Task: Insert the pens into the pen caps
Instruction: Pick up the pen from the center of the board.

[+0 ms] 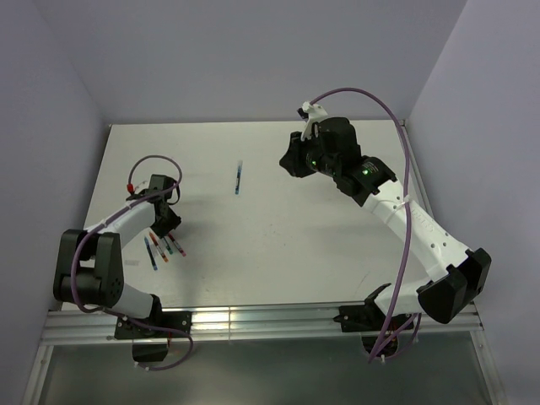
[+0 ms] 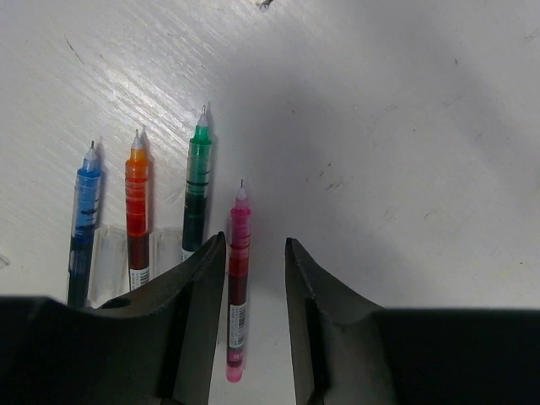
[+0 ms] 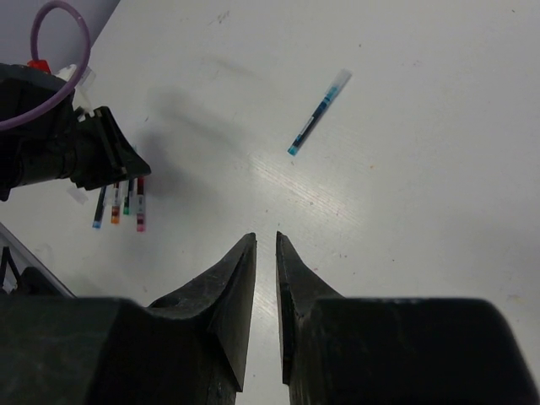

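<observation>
- Lying flat on the white table (image 1: 278, 253) are four pens in a row. In the top view they sit near the table's 8 o'clock side.
- In the left wrist view all four tips point to 12 o'clock. From 9 o'clock to 3 o'clock they are the blue pen (image 2: 84, 224), the orange pen (image 2: 137, 211), the green pen (image 2: 197, 190) and the pink pen (image 2: 238, 278).
- The pink pen sits lower than the other three, nearer to 6 o'clock.
- The left gripper (image 2: 256, 245) is open about a third of the way. One finger is on each side of the pink pen. The pen is very close to the finger at 9 o'clock, and I cannot tell if they touch. It is not squeezed.
- The green pen is just beside that same finger, at its 11 o'clock. The black fingers hide the bottom ends of the green and orange pens.
- Some clear bits (image 2: 110, 253) lie between the blue and orange pens. I cannot tell what they are.
- One more pen, the teal pen (image 1: 239, 179), lies alone near the middle of the table. It is well apart from the row, at about 1 o'clock from it in the top view. One end looks pale and clear.
- The right gripper (image 3: 266, 238) is up above the table, at about 2 o'clock from the teal pen in the top view. Its fingers are almost closed, with only a thin gap, and nothing is in it.
- A purple cable (image 1: 405, 169) loops over the right arm.
</observation>
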`<state>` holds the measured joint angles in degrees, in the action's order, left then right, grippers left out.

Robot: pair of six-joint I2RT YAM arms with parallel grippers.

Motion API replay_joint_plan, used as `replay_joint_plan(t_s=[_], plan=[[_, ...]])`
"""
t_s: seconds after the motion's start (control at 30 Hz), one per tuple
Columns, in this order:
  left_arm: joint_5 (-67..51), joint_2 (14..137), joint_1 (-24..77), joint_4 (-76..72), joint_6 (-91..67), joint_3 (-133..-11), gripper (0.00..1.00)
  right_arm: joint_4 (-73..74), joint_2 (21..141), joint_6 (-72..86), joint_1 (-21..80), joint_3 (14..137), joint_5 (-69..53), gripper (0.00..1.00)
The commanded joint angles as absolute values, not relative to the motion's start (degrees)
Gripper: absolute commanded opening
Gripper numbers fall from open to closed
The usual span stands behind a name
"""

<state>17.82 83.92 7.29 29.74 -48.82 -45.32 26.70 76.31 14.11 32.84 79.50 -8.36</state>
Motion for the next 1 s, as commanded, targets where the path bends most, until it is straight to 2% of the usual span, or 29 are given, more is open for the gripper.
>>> replay_joint_plan(t_s=[0.0, 0.2, 0.53, 0.63, 0.8, 0.97], plan=[[17.75, 84.81, 6.94, 28.91, -49.04, -45.88, 0.38, 26.72, 76.82, 14.33, 32.61, 82.26, -8.79, 0.23], [17.58, 85.60, 6.59, 28.74, -49.04, -46.05, 0.37, 26.63, 76.90, 14.41, 32.70, 82.27, -9.14, 0.22], [17.05, 87.27, 6.42, 28.83, -48.96, -46.40, 0.28, 27.42, 77.08, 14.06, 33.05, 82.71, -9.41, 0.21], [16.44, 87.45, 6.24, 28.56, -48.78, -46.40, 0.21, 27.51, 76.73, 13.98, 33.05, 82.71, -9.14, 0.21], [15.56, 87.19, 6.24, 28.30, -48.69, -47.19, 0.00, 27.42, 76.46, 13.89, 33.05, 82.97, -9.31, 0.21], [14.07, 84.64, 6.24, 29.00, -47.47, -49.83, 0.00, 27.42, 76.03, 13.97, 33.22, 82.88, -10.54, 0.24]])
